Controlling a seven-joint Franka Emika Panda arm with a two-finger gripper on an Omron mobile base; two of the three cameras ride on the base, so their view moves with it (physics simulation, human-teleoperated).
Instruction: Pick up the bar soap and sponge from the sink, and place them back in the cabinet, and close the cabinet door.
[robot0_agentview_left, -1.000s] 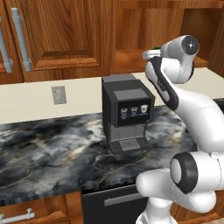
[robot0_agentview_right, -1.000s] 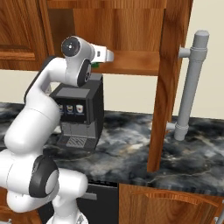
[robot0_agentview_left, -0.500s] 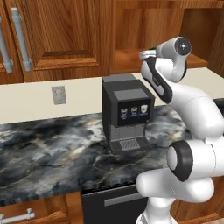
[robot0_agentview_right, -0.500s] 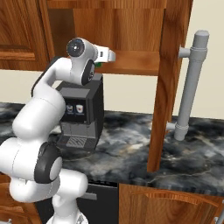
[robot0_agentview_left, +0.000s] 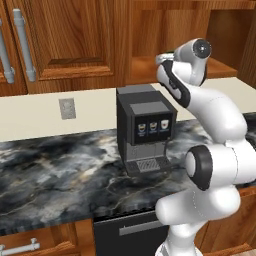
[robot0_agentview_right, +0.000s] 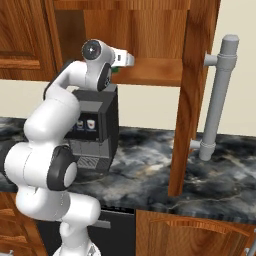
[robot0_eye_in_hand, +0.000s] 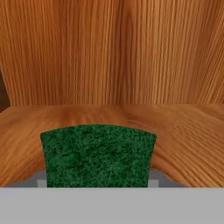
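Reddish-brown wood takes up most of what we see: the cabinet (robot0_agentview_right: 150, 30) spans the upper part of the right base view, its shelf (robot0_agentview_right: 150, 75) running across the upper middle, and the cabinet door (robot0_agentview_right: 192, 90) stands swung out, edge-on, right of centre. Its long grey bar handle (robot0_agentview_right: 217, 100) runs vertically at the right of that frame.

Below, we see the dark marbled counter (robot0_agentview_left: 55, 175) across the middle and lower left of the left base view, with a pale backsplash carrying a grey wall outlet (robot0_agentview_left: 67, 108) at centre left. A black coffee machine (robot0_agentview_left: 145, 127) sits on the counter in the middle of that frame. At the far upper left we see two vertical handles (robot0_agentview_left: 24, 45) on neighbouring doors.

Our white arm (robot0_agentview_left: 215, 150) rises from the lower right of the left base view and reaches up above the coffee machine toward the shelf.

In the hand view, the wooden back wall and shelf board (robot0_eye_in_hand: 183, 131) lie ahead of us. The sponge (robot0_eye_in_hand: 98, 155), green face toward the camera, sits at lower centre, over the shelf board. Our pincer (robot0_eye_in_hand: 98, 180) is pinching the sponge between its two grey fingertips (robot0_eye_in_hand: 41, 178), one at each lower corner of it. We cannot tell whether the sponge's underside touches the board.
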